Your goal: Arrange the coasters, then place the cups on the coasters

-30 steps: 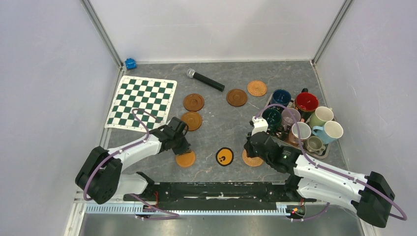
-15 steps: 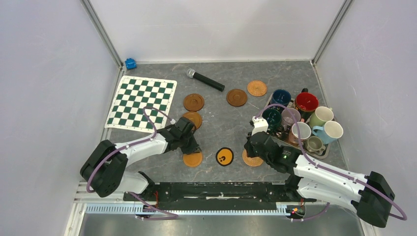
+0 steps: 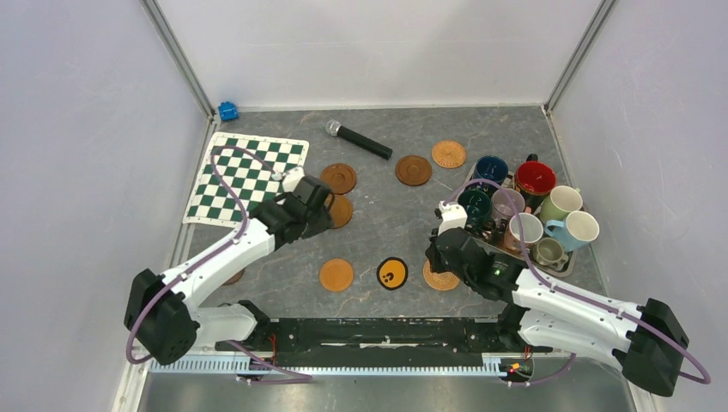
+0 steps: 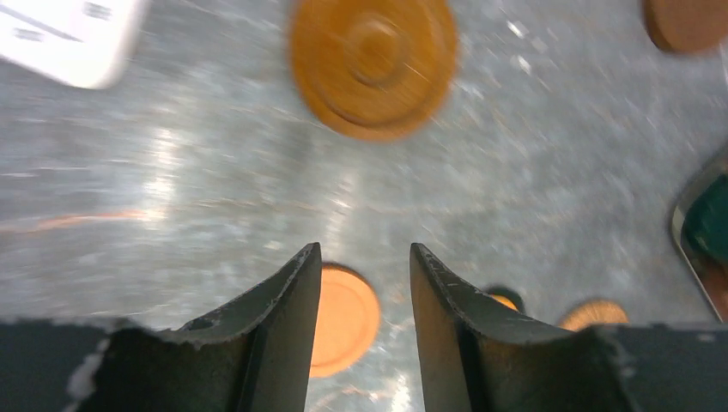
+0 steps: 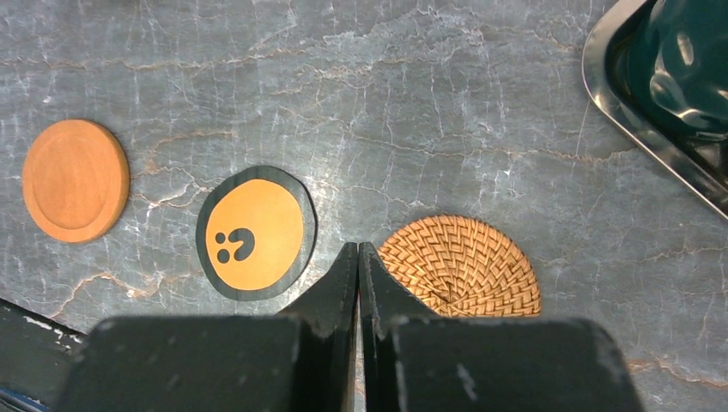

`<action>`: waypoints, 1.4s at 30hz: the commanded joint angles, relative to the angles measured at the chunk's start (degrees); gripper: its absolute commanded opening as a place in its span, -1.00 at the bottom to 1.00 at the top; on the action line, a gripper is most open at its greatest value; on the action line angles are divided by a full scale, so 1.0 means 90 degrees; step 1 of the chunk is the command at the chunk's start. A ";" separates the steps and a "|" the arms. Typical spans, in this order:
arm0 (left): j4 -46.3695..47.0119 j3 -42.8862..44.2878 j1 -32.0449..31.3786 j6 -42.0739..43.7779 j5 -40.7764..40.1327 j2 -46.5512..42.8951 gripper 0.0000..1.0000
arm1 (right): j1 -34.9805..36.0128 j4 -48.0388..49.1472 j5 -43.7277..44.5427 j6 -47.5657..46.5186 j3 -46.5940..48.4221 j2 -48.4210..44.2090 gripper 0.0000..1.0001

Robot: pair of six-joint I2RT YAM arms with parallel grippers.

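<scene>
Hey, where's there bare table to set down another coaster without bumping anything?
The widest bare patch is mid-table, between the brown coaster and the black-and-yellow coaster. A smaller one lies between the far woven coaster and the far right corner. The right side is crowded with the tray of cups.

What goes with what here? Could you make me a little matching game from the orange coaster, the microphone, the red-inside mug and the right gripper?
Things:
1. orange coaster
2. microphone
3. red-inside mug
4. right gripper

Places or states:
A. standing in the tray on the right
B. shut, holding nothing
C. lying flat just left of the black-and-yellow coaster
D. black with a silver head, lying on its side

Pairs: 1-C, 2-D, 3-A, 4-B
</scene>
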 commanded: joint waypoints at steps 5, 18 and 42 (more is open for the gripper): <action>-0.1770 -0.0125 0.1835 -0.0587 -0.1953 -0.0713 0.04 | -0.0016 0.0166 0.0000 -0.0174 0.0408 0.0093 -1.00; -0.1196 -0.1486 0.5088 -0.1595 -0.1634 -0.1058 0.17 | -0.0016 0.0075 -0.0043 -0.0283 0.0349 -0.0100 -1.00; -0.0734 -0.1545 0.6149 -0.1460 -0.0076 0.0959 0.34 | -0.0016 -0.0112 0.0161 -0.0530 0.0128 -0.0271 -1.00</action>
